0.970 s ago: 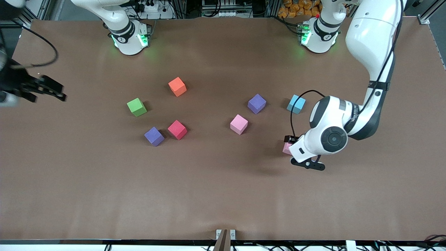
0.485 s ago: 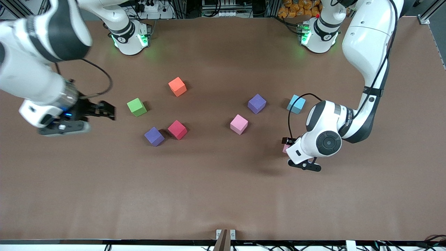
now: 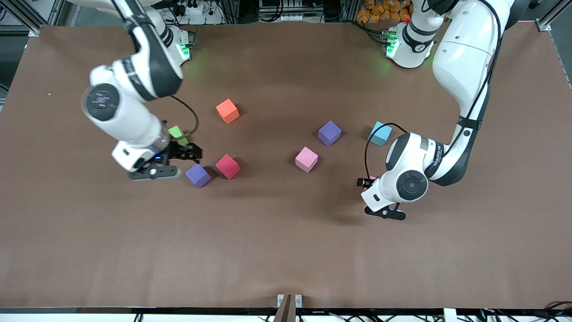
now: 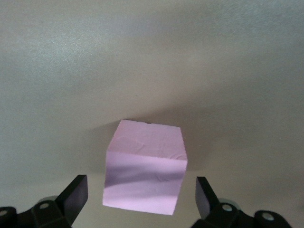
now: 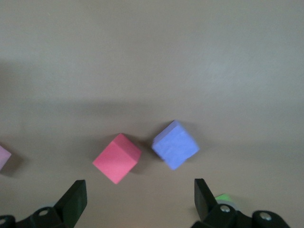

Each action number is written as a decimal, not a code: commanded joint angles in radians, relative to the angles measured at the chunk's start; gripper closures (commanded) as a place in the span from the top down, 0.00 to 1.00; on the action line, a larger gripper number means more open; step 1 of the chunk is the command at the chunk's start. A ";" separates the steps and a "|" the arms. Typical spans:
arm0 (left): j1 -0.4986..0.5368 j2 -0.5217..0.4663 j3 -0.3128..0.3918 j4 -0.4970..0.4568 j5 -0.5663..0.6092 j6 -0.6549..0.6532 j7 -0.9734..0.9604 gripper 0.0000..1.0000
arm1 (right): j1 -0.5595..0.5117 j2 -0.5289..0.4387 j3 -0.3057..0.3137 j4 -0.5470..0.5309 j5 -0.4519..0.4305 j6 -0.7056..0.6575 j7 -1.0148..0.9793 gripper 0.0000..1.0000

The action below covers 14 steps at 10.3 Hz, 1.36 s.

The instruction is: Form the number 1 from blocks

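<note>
A light pink block [image 4: 145, 166] sits on the table between the spread fingers of my left gripper [image 4: 141, 199], which is open with a gap on each side. In the front view that gripper [image 3: 367, 185] and its wrist hide this block. My right gripper [image 3: 190, 153] is open and empty, over the table beside the green cube. Its wrist view shows the crimson block [image 5: 117, 157] and a purple block [image 5: 175, 144] just ahead of the gripper [image 5: 138, 197]. In the front view the purple block [image 3: 197, 175], the crimson block [image 3: 227, 166], the other pink block [image 3: 306, 159] and the second purple block [image 3: 329, 133] lie apart.
An orange cube [image 3: 227, 111] lies toward the robots' bases. A green cube [image 3: 177, 133] is partly covered by the right arm. A light blue cube [image 3: 380, 133] sits beside the left arm's wrist. Bare brown table [image 3: 286, 250] stretches toward the front camera.
My right arm swung in from its end of the table to beside the green cube and the purple block. My left gripper shifted slightly and now covers the pink block in the front view.
</note>
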 commanded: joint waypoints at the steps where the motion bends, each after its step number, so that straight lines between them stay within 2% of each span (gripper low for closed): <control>1: -0.008 0.022 0.003 0.014 0.052 0.006 -0.026 1.00 | 0.042 0.071 0.003 -0.003 -0.002 0.049 0.260 1.00; 5: -0.028 0.040 0.005 0.014 0.049 0.019 -0.029 1.00 | 0.080 0.183 0.009 -0.005 -0.003 0.118 0.568 1.00; 7: -0.029 0.040 0.003 0.014 0.049 0.030 -0.065 0.00 | 0.081 0.197 0.011 -0.026 0.009 0.155 0.648 1.00; 9: -0.028 0.034 0.003 0.014 0.047 0.029 -0.091 0.00 | 0.081 0.221 0.012 -0.064 0.011 0.225 0.736 1.00; 11: -0.018 0.014 0.002 0.014 0.040 0.026 -0.130 0.00 | 0.081 0.232 0.015 -0.072 0.011 0.238 0.741 1.00; 13: -0.020 -0.055 -0.005 0.014 0.032 0.013 -0.183 0.00 | 0.081 0.255 0.018 -0.078 0.011 0.274 0.741 1.00; 14: -0.022 -0.097 -0.017 0.013 0.009 -0.032 -0.193 0.00 | 0.082 0.264 0.020 -0.078 0.015 0.288 0.741 1.00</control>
